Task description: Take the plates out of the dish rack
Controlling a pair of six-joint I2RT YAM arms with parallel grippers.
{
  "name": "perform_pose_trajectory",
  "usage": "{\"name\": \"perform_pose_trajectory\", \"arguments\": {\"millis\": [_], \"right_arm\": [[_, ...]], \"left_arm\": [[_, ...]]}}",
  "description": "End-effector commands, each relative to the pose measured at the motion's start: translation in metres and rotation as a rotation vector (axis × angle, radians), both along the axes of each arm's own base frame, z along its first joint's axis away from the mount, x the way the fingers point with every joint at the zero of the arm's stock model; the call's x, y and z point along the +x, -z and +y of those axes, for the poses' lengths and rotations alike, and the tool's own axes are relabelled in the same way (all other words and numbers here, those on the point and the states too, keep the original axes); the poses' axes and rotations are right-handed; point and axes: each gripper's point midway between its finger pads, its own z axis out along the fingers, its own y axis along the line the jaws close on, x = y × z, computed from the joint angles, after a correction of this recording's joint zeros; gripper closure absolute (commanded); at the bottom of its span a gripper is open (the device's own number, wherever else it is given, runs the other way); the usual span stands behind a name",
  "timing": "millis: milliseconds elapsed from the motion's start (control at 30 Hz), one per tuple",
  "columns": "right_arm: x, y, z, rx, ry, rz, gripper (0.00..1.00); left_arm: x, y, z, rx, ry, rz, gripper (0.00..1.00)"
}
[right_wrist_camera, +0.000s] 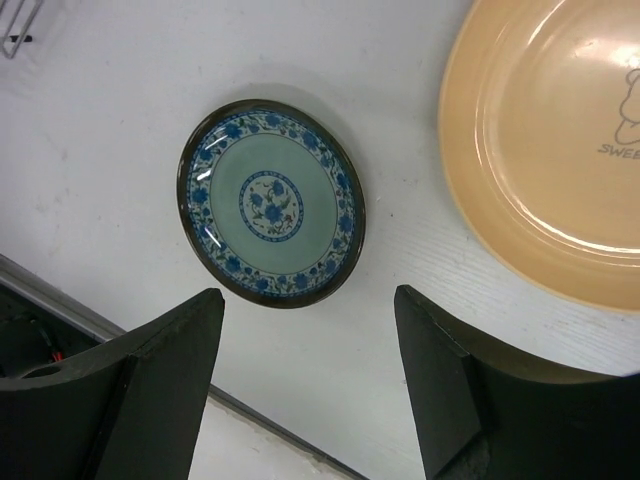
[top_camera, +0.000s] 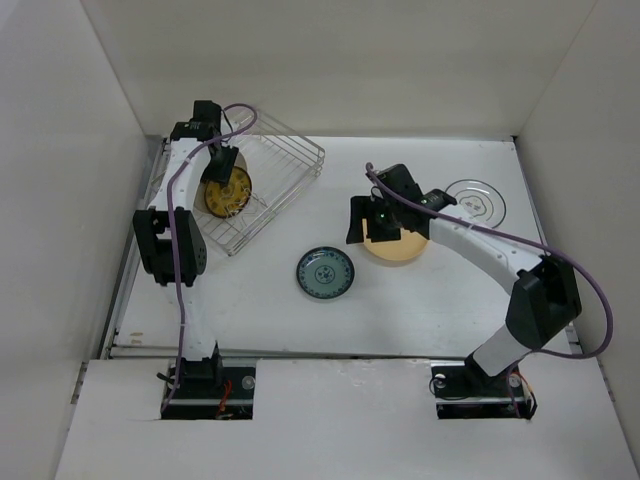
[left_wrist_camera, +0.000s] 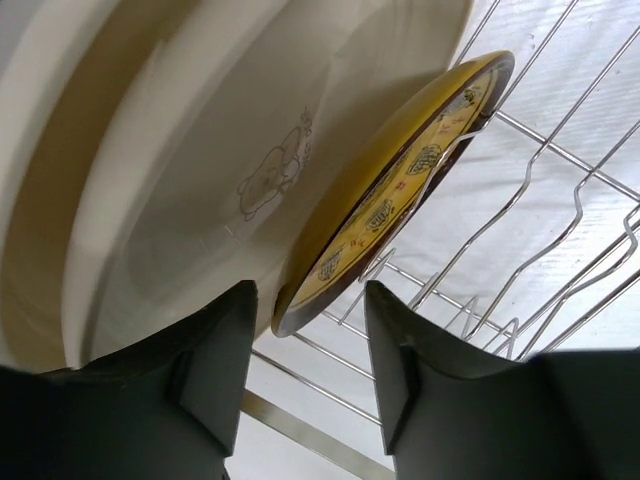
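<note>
The wire dish rack (top_camera: 268, 172) stands at the back left and shows in the left wrist view (left_wrist_camera: 540, 180). In it stand two cream plates (left_wrist_camera: 190, 150) and a smaller dark plate with a gold centre (top_camera: 228, 192), all on edge. My left gripper (top_camera: 217, 162) is open over the rack. The rim of the gold plate (left_wrist_camera: 400, 190) sits between its fingertips (left_wrist_camera: 232, 340), and I see no contact. My right gripper (top_camera: 368, 230) is open and empty above the table (right_wrist_camera: 310, 370), at the left edge of the yellow-orange plate (top_camera: 398, 250).
A teal plate with blue flowers and a dark rim (top_camera: 325, 272) lies flat mid-table, also in the right wrist view (right_wrist_camera: 270, 202). A white plate with a grey pattern (top_camera: 476, 203) lies at the back right. White walls enclose the table on three sides.
</note>
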Motion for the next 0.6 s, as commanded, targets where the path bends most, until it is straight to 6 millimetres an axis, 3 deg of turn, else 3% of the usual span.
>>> {"name": "perform_pose_trajectory", "arguments": {"millis": [0, 67, 200, 300, 400, 500, 567], "right_arm": [[0.003, -0.026, 0.000, 0.014, 0.000, -0.068, 0.25], [0.004, -0.026, -0.002, 0.004, -0.001, -0.076, 0.25], [0.002, -0.032, -0.005, 0.004, 0.006, -0.091, 0.25], [0.004, -0.039, -0.006, 0.008, 0.013, -0.110, 0.25], [0.004, -0.039, -0.006, 0.008, 0.013, -0.110, 0.25], [0.004, -0.045, -0.006, 0.014, 0.013, -0.117, 0.25], [0.006, -0.052, -0.007, 0.018, 0.019, -0.136, 0.25]], "left_arm": [[0.010, -0.010, 0.005, -0.012, -0.024, -0.042, 0.57], [0.010, -0.005, 0.004, -0.017, -0.032, -0.034, 0.71], [0.005, -0.004, 0.006, -0.011, -0.045, -0.016, 0.83], [0.003, -0.001, 0.009, 0.003, -0.066, -0.007, 1.00], [-0.002, -0.002, 0.009, -0.002, -0.075, -0.001, 1.00], [-0.006, -0.022, 0.007, -0.017, -0.080, -0.032, 1.00], [-0.008, -0.046, 0.006, -0.024, -0.088, -0.085, 1.00]]}}
